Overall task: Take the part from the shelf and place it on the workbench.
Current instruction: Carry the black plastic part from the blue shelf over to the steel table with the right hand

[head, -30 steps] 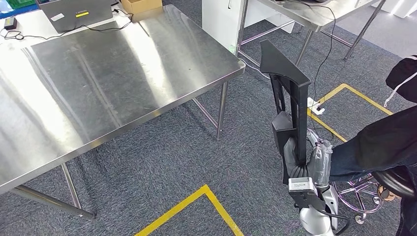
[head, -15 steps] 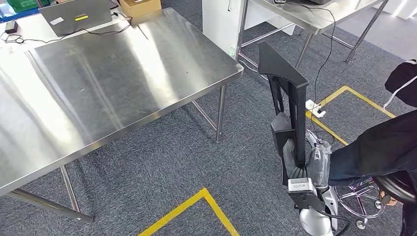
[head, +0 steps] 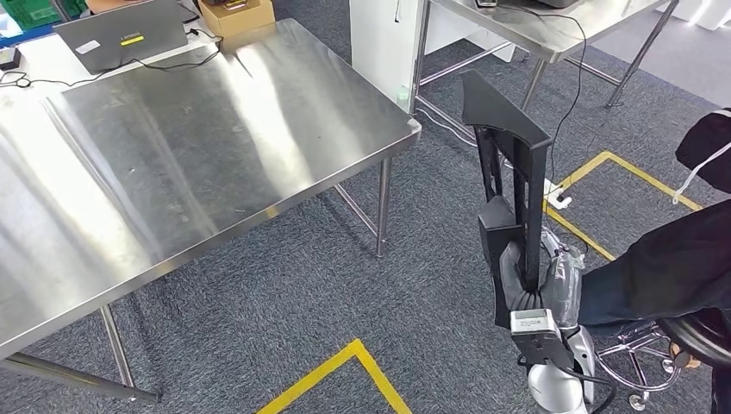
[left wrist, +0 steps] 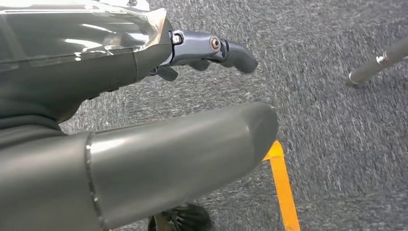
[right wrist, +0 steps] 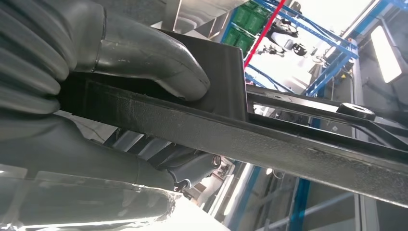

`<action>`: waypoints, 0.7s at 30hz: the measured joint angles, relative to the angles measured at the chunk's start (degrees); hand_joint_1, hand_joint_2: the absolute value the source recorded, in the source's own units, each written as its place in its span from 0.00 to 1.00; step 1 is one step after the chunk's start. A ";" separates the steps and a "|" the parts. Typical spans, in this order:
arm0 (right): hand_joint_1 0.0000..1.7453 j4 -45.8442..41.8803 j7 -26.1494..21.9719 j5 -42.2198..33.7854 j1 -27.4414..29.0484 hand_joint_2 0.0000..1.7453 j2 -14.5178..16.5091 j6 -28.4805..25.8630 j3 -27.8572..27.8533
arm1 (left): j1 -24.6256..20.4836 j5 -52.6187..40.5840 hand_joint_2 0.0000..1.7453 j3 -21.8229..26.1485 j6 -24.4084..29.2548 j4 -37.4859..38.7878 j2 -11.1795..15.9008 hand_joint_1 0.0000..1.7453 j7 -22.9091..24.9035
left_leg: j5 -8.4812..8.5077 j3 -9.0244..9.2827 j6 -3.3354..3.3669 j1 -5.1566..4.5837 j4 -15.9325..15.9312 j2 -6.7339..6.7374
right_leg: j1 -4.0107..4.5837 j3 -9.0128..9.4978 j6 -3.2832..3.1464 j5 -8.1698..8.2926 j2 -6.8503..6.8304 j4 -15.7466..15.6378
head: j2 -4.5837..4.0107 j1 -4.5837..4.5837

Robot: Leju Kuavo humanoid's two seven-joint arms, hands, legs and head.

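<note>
A long black part [head: 509,164] with a flat angled top stands upright at the right of the head view. My right hand [head: 526,280] grips its lower end, above the carpet and to the right of the workbench. The steel workbench [head: 190,147] fills the left half, its near corner apart from the part. In the right wrist view the thumb [right wrist: 144,53] presses on the black part [right wrist: 288,149] with fingers wrapped beneath. My left hand [left wrist: 144,120] hangs over the carpet holding nothing, its fingers apart.
A laptop [head: 121,34] and a cardboard box [head: 237,13] sit at the workbench's far edge. A person in dark clothes [head: 672,267] sits on a stool [head: 698,332] at the right. Yellow floor tape [head: 336,371] and a second steel table [head: 534,21] lie nearby.
The whole picture has shifted a little, so the camera has moved. The right hand still holds the black part upright in the same grip.
</note>
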 joint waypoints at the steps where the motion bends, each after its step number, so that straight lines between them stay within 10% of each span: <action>1: 1.00 -0.01 -0.05 -0.05 0.03 1.00 -0.01 0.00 -0.02 | -0.02 -0.11 0.00 0.00 -0.01 0.00 0.00 0.00 0.04 | -0.18 0.34 0.25 -0.21 -0.74 -0.01 | 0.09 0.07 0.33 -0.18 0.00 -0.07 | 0.00 0.00; 5: 1.00 -0.07 -0.30 -0.20 0.13 1.00 -0.03 0.01 -0.05 | 0.00 -0.41 0.00 0.03 -0.01 -0.07 -0.01 0.00 0.15 | -0.15 1.50 1.97 -0.35 -2.10 -0.11 | 0.27 -0.47 1.27 -1.31 -0.12 1.50 | 0.00 0.08; 10: 1.00 0.00 0.00 0.47 0.21 1.00 -0.30 0.06 -0.26 | 0.02 -0.47 0.00 0.37 0.02 -0.11 -0.02 0.00 0.20 | -1.15 3.16 3.09 -0.68 -2.62 -0.19 | 0.39 -9.73 1.05 -5.23 -0.15 16.24 | 0.00 0.38; 13: 1.00 0.07 1.31 1.88 -0.10 1.00 -0.85 0.12 -0.98 | 0.10 -0.57 0.00 0.71 0.03 -0.11 -0.15 0.00 0.20 | -2.38 4.71 2.89 -0.91 -2.59 -0.54 | 0.45 -7.07 2.28 0.45 -0.17 7.52 | 0.00 0.41; 15: 1.00 0.09 2.12 2.13 -0.60 1.00 -1.42 0.46 -1.79 | 0.10 -0.76 0.00 1.05 0.04 -0.11 -0.17 0.00 0.18 | -3.44 5.34 2.42 -1.24 -2.48 -0.71 | 0.74 -4.13 1.87 3.11 -0.18 1.10 | 0.00 0.41; 21: 1.00 0.08 2.66 2.09 -1.43 1.00 -2.23 1.08 -3.09 | 0.07 -1.02 0.00 1.34 0.07 -0.20 -0.18 0.00 0.14 | -6.35 4.02 0.42 -0.77 1.06 -0.51 | 0.26 -2.16 -0.69 2.59 -0.10 -0.96 | 0.00 0.34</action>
